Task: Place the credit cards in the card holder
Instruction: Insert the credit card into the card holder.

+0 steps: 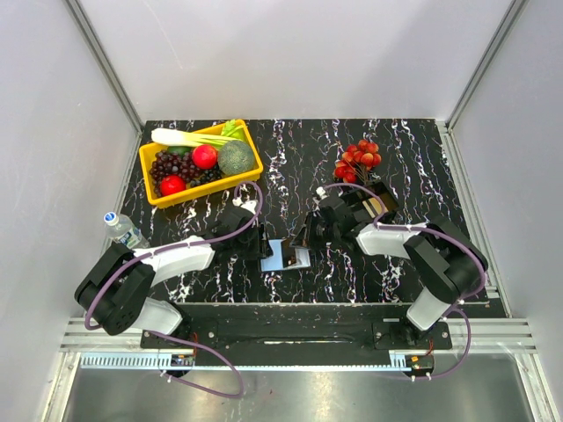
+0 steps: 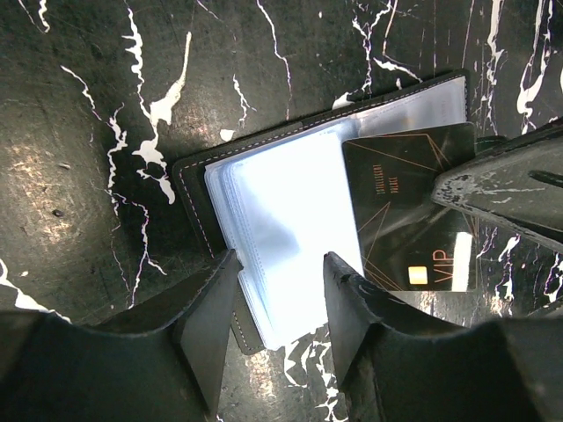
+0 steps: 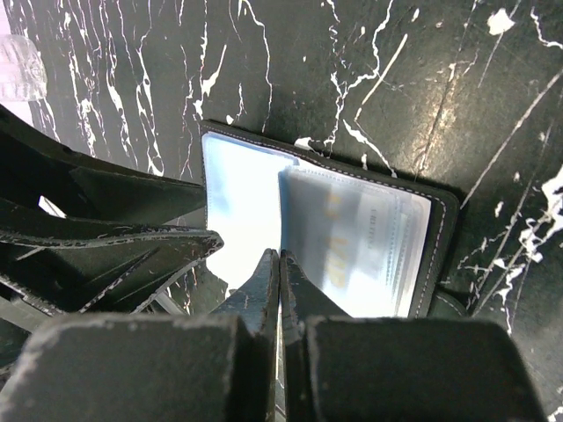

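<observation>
Pinching black VIP card [image 2: 409,211] in right gripper [image 3: 279,259], jaws closed on it, over sleeves of holder [image 2: 290,211] lying open on table [image 2: 88,132] between arms; left gripper [image 2: 283,264] spread wide, astride holder's edge.

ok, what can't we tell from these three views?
1. Left wrist: whether the card is inside a sleeve of the card holder; glare whites them out.
2. Right wrist: card's face; it's edge-on between the shut right jaws.
3. Top external: what's left in the tray; too small, right arm overlaps.
</observation>
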Tool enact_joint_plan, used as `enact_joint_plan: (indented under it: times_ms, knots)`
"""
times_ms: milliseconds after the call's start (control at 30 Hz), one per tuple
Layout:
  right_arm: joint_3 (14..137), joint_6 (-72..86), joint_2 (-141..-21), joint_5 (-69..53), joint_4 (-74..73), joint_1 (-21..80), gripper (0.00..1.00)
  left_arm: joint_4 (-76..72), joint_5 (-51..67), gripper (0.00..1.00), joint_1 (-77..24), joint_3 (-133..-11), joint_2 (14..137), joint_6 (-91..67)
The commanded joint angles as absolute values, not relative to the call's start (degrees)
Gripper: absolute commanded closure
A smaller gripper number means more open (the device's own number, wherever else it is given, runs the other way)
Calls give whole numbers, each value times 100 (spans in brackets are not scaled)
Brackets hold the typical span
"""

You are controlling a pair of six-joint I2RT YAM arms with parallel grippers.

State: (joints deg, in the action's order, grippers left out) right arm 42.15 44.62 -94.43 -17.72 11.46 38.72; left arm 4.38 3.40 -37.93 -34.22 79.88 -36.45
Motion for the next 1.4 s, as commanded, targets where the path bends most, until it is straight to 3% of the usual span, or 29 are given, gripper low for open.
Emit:
enact_joint_plan:
  times_ms: [0, 567, 933, 1367]
  knots:
    - [4184, 4640, -9668, -2056, 1687, 3841, 100, 369, 193, 53, -3771, -3375, 8033, -3551]
    - [4016, 4720, -10002, -1837, 2109, 3736, 100, 299, 360, 60, -3770, -3349, 8165, -3542]
    - [4113, 4368, -10054, -1503, 1969, 3709, 100, 237, 492, 75, -3770, -3314, 8306, -3498]
    - [4500, 4315, -10318, -2224, 1372, 3858, 97, 158, 615, 75, -3771, -3410, 8394, -3568]
